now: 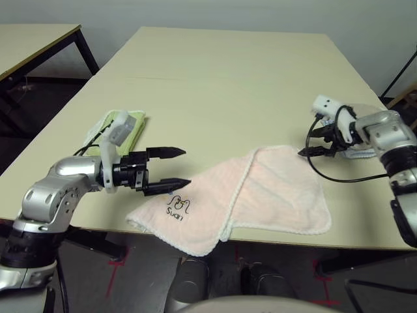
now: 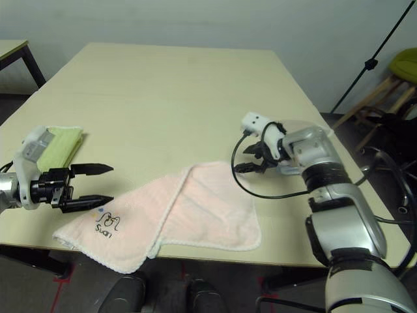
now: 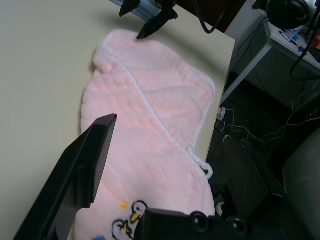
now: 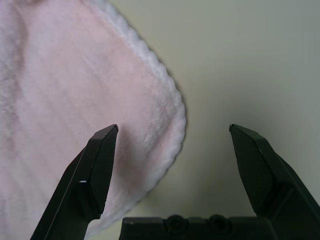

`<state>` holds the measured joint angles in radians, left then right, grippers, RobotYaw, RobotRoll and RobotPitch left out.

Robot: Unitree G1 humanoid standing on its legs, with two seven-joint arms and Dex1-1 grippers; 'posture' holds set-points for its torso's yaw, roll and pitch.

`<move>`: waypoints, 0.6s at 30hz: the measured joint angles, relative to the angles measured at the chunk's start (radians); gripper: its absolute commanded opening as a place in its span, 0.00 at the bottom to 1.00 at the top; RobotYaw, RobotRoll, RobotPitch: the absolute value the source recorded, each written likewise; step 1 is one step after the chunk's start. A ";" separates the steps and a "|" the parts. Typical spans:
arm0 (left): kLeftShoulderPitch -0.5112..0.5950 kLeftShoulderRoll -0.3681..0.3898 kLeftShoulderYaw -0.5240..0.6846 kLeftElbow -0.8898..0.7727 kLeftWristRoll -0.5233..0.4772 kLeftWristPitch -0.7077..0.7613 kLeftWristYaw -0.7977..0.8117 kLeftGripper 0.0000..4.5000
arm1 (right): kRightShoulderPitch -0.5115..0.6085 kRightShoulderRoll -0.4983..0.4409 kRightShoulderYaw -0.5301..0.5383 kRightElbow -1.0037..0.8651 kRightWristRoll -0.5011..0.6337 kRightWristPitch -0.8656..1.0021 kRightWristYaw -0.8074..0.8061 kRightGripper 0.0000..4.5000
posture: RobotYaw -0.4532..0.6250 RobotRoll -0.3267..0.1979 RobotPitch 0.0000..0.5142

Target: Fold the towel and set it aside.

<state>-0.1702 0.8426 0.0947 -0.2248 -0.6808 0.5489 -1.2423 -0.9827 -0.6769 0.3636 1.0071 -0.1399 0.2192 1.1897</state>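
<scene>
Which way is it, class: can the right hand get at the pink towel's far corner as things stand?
Probably yes: the right hand, open, hangs over the towel corner, and nothing lies between them.

A large pale pink terry towel with white edge trim was spread flat near the table's front edge, one layer folded over another. A dark squiggle logo was seen at its left corner, which overhung the edge slightly.

Fluffy terry-cloth towel, smooth matt table, silvery metal forearms
</scene>
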 measured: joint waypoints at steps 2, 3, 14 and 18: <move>0.004 -0.001 -0.001 -0.014 -0.004 0.010 0.003 1.00 | -0.002 0.017 0.004 0.033 -0.030 -0.022 -0.018 0.99 | 0.70 0.62 0.15; 0.006 -0.001 -0.001 -0.019 -0.006 0.014 0.008 1.00 | -0.003 0.025 0.005 0.047 -0.042 -0.032 -0.028 0.99 | 0.70 0.62 0.16; 0.039 -0.004 0.000 -0.044 -0.029 0.044 0.042 1.00 | -0.014 0.052 0.002 0.082 -0.096 -0.090 -0.056 0.50 | 0.69 0.62 0.18; 0.042 -0.006 0.000 -0.053 -0.029 0.052 0.055 1.00 | -0.015 0.066 -0.026 0.084 -0.089 -0.068 -0.064 0.18 | 0.68 0.62 0.19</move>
<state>-0.1279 0.8366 0.0948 -0.2776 -0.7099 0.6014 -1.1875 -0.9979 -0.6112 0.3377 1.0910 -0.2292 0.1513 1.1260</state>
